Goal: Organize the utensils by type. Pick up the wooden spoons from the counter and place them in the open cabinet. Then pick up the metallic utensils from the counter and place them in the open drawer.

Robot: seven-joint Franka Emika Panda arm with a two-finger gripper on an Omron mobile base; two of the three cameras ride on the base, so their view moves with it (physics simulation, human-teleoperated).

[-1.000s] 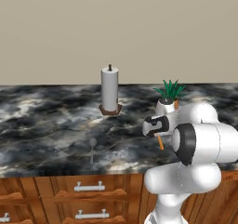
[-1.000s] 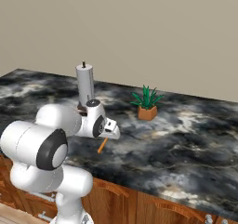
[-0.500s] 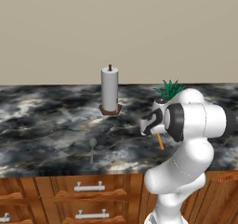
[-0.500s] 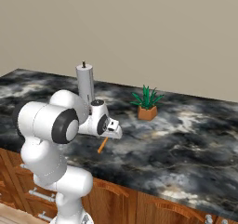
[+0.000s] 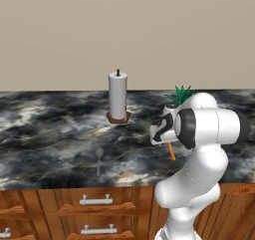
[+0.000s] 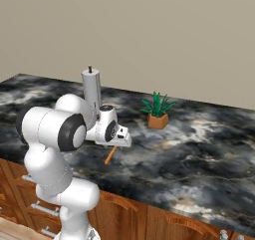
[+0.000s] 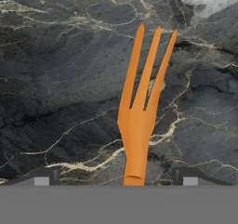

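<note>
In the hand view the gripper [image 7: 114, 179] stands wide open, its two dark fingertips [image 7: 44, 176] either side of the orange wooden fork [image 7: 142, 111], which lies flat on the marble tabletop [image 7: 56, 79], tines toward 12 o'clock, not gripped. From the left base view, the grey metal spoon [image 5: 99, 159] lies at 9 o'clock of the fork; farther back, the paper-towel roll [image 5: 118, 97] at 11 and a potted plant [image 6: 158, 112] at 1.

Wooden fork [image 7: 141, 111] handle cut off at hand view's bottom edge; arm hides part of the fork in base views, plus part of the plant [image 5: 182, 94].
</note>
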